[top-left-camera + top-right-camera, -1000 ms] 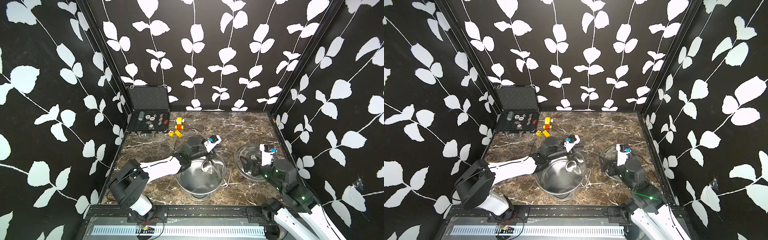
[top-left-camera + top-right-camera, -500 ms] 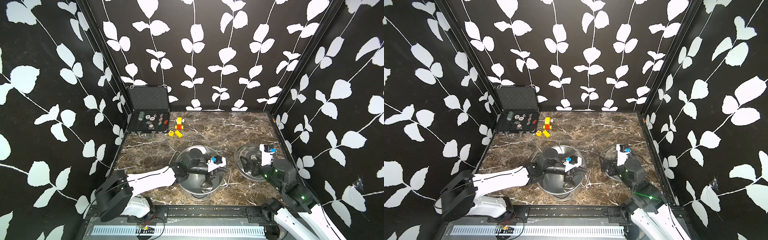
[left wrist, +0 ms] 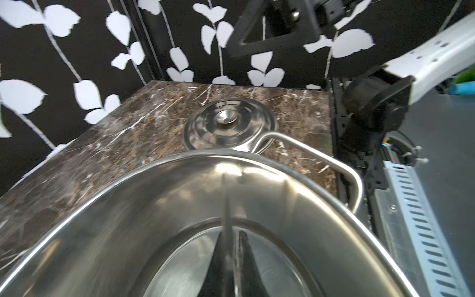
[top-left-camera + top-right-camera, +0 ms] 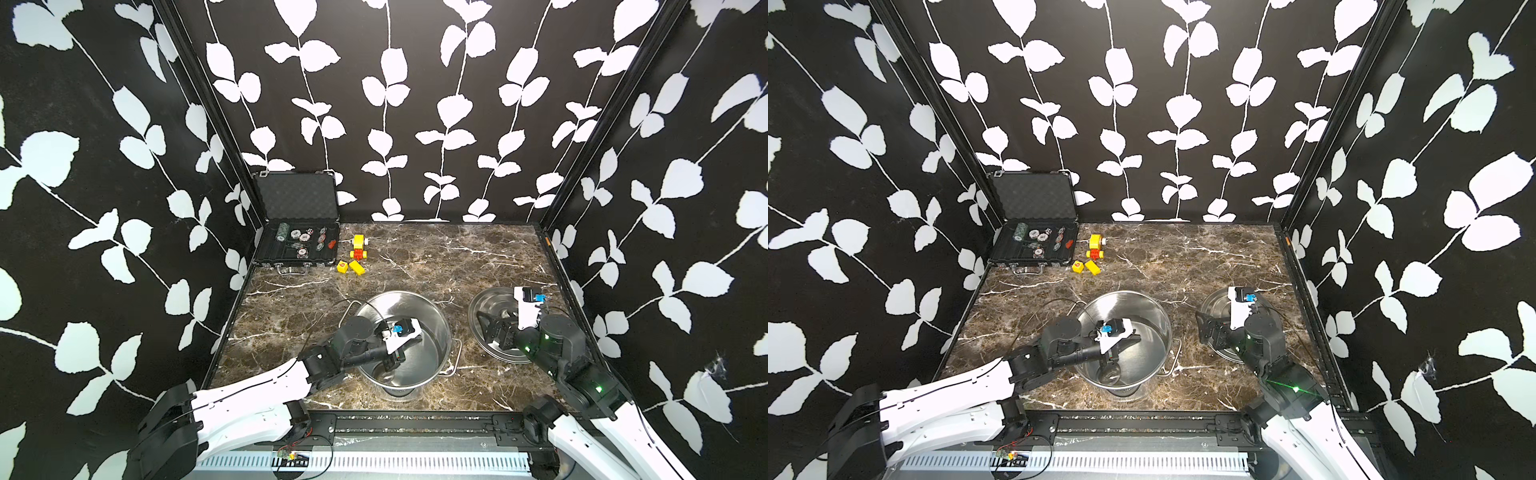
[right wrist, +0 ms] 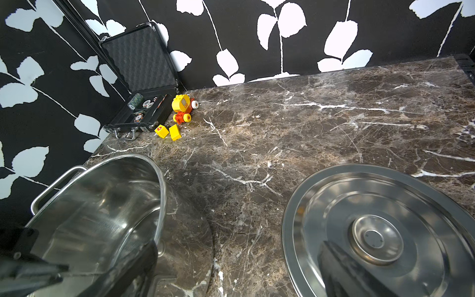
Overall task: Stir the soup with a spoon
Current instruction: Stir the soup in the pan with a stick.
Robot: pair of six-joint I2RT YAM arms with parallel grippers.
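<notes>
Left end effector [image 4: 392, 360]: black fingers [image 3: 218, 257] pressed together on the slim rod handle of the spoon [image 3: 226, 203], reaching down inside the pot [image 4: 432, 307] over its left rim. Spoon: thin polished steel with a straight rod; its bowl cannot be made out among the reflections. Pot: large, round, stainless steel, with a mirror-bright bare inside, a rolled rim and wire loop handles on opposite sides; it stands at the front middle of the desk [image 4: 457, 257]. Desk: brown marble-patterned top with white veins. Right end effector [image 4: 494, 330]: fingers spread wide, holding nothing, poised over the lid [image 4: 490, 297]. Lid: flat round steel disc with concentric ridges and a small central knob, lying on the desk near the pot's right side. Back left corner: open black case [image 4: 297, 249] with its foam-lined lid upright and poker chips inside; just beside it are a yellow-and-red toy [image 4: 358, 247] and two small yellow blocks [image 4: 351, 266]. Walls: black, printed with white leaf vines. Obstruction: the left forearm crosses the pot's left rim and hides part of its wall in both top views. Change: a second ago the left end effector stood at the pot's far right rim; it has since swept in over the middle. Right arm, lid and pot are unmoved.
</notes>
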